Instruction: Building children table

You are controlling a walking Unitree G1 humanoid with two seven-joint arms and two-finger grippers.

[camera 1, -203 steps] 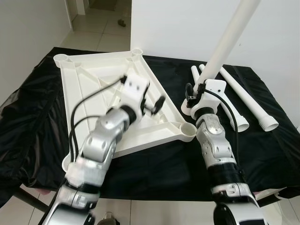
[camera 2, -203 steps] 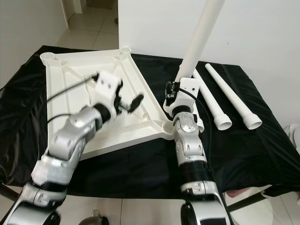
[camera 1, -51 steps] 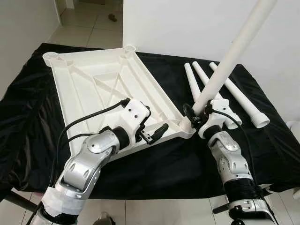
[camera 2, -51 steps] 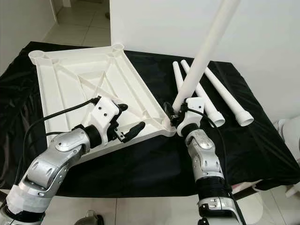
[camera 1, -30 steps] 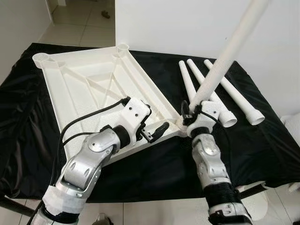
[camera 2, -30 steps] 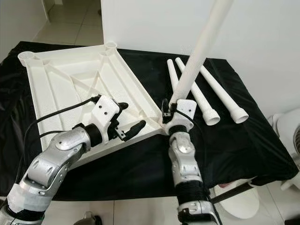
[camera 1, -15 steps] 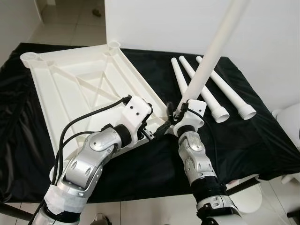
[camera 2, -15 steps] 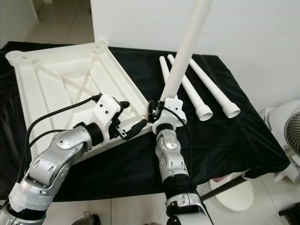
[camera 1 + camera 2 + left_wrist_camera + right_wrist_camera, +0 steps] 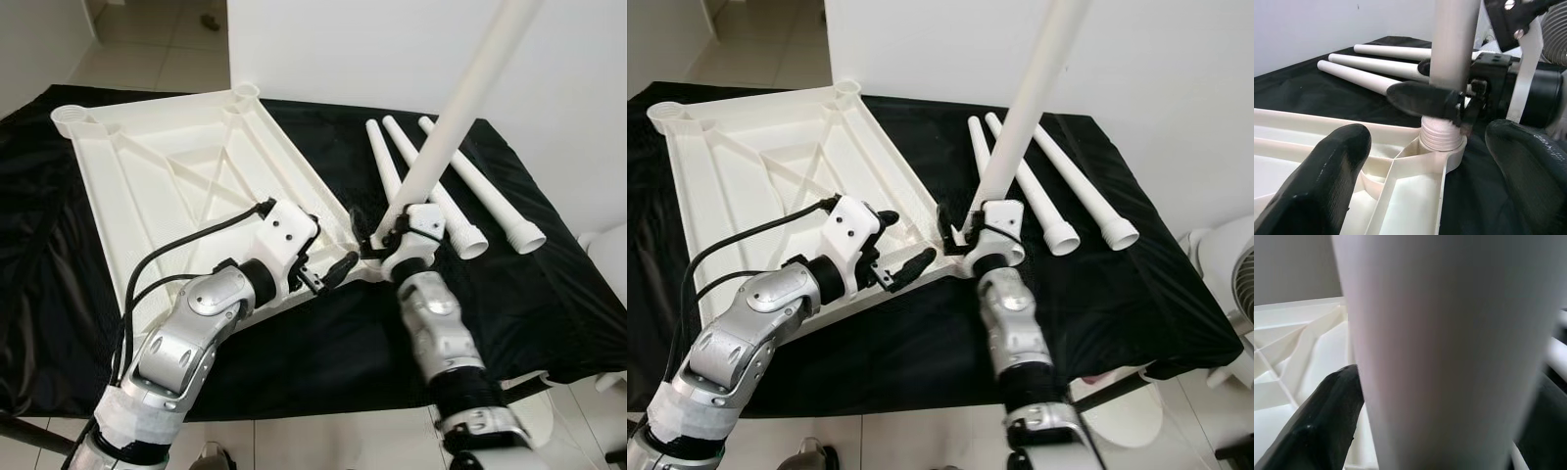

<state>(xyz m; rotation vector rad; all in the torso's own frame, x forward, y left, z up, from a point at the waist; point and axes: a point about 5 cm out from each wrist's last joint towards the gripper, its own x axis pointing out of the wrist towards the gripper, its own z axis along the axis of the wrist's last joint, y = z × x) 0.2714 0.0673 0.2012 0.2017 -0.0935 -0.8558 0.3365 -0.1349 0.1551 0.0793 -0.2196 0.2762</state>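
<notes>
Since the earlier frame, my right gripper (image 9: 377,238) has opened around the leg (image 9: 460,113), threaded end in the tabletop's (image 9: 186,186) five-o'clock corner socket (image 9: 1442,147). My left gripper (image 9: 323,266) hovers spread and empty beside it.

The tabletop (image 9: 176,186) lay upside down on the left half of the desk (image 9: 549,294), its near right corner socket (image 9: 1442,147) toward the middle. One leg (image 9: 460,117) stood in that socket, tilted up and to the right, its threaded end seated there. My right gripper (image 9: 384,233) was open around the leg just above the socket. My left gripper (image 9: 328,264) sat over the tabletop's near edge, just left of the socket, fingers (image 9: 1327,171) apart. Three more legs (image 9: 441,201) lay side by side on the desk to the right of the tabletop, behind my right arm, their wide ends nearest me.
</notes>
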